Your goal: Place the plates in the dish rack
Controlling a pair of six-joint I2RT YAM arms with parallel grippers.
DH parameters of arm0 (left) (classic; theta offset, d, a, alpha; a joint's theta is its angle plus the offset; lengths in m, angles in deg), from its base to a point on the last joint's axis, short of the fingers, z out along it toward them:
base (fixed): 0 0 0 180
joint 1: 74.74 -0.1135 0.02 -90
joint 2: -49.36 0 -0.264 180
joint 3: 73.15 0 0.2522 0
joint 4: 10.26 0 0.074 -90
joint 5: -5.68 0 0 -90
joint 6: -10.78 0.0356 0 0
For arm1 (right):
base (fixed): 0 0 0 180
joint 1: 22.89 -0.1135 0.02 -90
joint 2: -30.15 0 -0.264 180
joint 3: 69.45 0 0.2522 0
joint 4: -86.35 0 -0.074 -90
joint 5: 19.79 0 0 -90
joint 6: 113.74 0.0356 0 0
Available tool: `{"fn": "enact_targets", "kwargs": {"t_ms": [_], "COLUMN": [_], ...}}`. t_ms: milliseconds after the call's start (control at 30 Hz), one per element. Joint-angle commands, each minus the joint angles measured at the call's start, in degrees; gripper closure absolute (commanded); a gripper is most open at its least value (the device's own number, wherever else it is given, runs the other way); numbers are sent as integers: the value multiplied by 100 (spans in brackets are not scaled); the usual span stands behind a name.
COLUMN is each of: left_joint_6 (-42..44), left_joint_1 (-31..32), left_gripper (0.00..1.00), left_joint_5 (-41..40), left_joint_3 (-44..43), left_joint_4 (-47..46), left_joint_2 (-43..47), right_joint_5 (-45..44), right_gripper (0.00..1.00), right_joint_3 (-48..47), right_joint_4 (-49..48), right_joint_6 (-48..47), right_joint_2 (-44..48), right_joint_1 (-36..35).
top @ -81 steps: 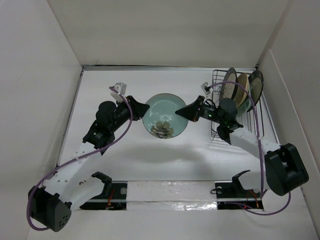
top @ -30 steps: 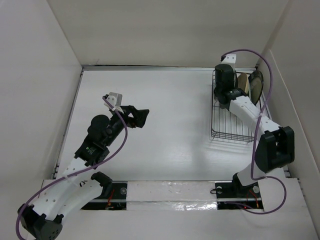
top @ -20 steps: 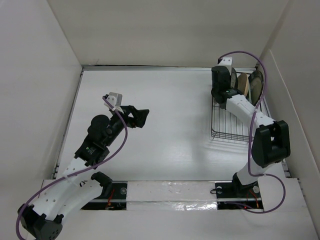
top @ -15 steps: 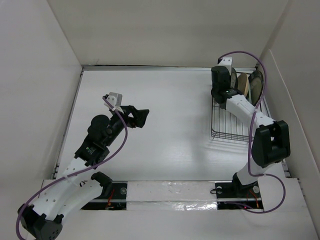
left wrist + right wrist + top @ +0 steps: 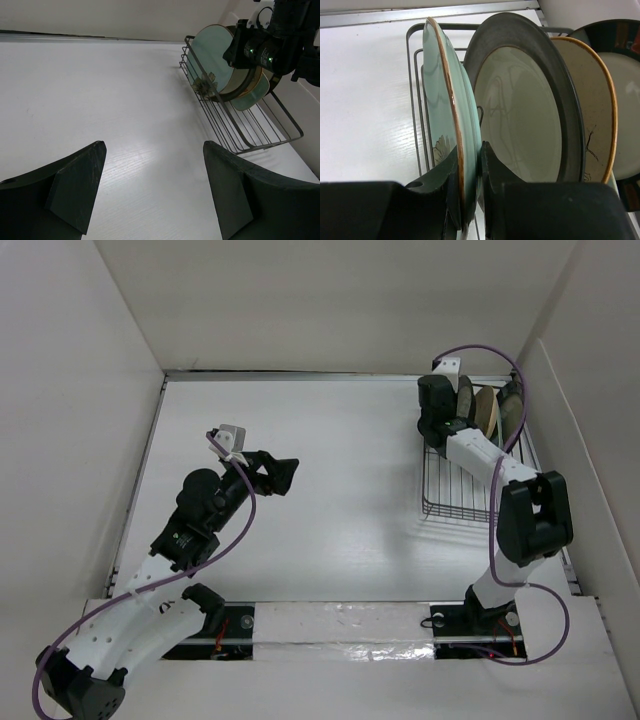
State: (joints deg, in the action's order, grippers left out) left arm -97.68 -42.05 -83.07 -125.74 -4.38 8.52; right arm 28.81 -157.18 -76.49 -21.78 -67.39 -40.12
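Note:
The black wire dish rack (image 5: 460,506) stands at the back right with several plates upright in it. My right gripper (image 5: 469,150) is shut on the rim of the pale-teal flowered plate (image 5: 442,100), which stands at the rack's left end. Behind it stand a dark-rimmed plate (image 5: 520,110), a cream floral plate (image 5: 592,120) and another dark-rimmed plate (image 5: 626,100). From above, the right gripper (image 5: 441,416) hangs over the rack's far end. My left gripper (image 5: 285,475) is open and empty over the bare table, its fingers (image 5: 75,185) wide apart, facing the rack (image 5: 240,135).
White walls close in the table at the back and on both sides; the right wall runs close beside the rack. The near half of the rack (image 5: 455,490) holds no plates. The arm bases sit at the near edge (image 5: 330,625).
Earlier both grippers were at the teal plate in the table's middle. It now stands in the rack, still gripped by the right gripper. Over the last second the right wrist shifted slightly left; the left arm stayed put.

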Motion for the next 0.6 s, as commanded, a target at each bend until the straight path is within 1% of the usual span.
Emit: {"fn": "enact_targets", "kwargs": {"t_ms": [0, 33, 100, 200, 233, 267, 333, 367, 400, 467, 567], "left_joint_6": [70, 62, 62, 79, 79, 71, 79, 79, 79, 79, 71], "left_joint_1": [27, 27, 27, 27, 27, 27, 27, 27, 27, 27, 27], "left_gripper": [24, 24, 25, 24, 25, 24, 24, 24, 24, 24, 25], "left_joint_5": [-20, -38, -64, -73, -64, -73, -73, -73, -73, -73, -73], "left_joint_3": [-55, -63, -55, -81, -81, -72, -81, -81, -72, -81, -90], "left_joint_4": [-258, -241, -232, -214, -214, -205, -214, -205, -205, -205, -170], "left_joint_2": [32, 24, 6, 15, 15, 23, 32, 41, 41, 41, 23], "right_joint_5": [-148, -122, -69, -8, -8, 1, 150, 168, 203, 308, 423], "right_gripper": [91, 78, 68, 42, 42, 33, 29, 25, 24, 19, 18], "right_joint_3": [-12, 6, -11, -3, -20, -47, -108, -108, -91, -65, -3], "right_joint_4": [-498, -507, -454, -419, -419, -358, -210, -173, -164, -155, -112], "right_joint_6": [270, 296, 419, 507, 534, 560, 622, 639, 665, 692, 771], "right_joint_2": [33, 68, 173, 383, 428, 481, 612, 665, 727, 955, 1333], "right_joint_1": [-17, -17, -17, -17, -17, -17, 35, 36, 36, 97, 97]}}
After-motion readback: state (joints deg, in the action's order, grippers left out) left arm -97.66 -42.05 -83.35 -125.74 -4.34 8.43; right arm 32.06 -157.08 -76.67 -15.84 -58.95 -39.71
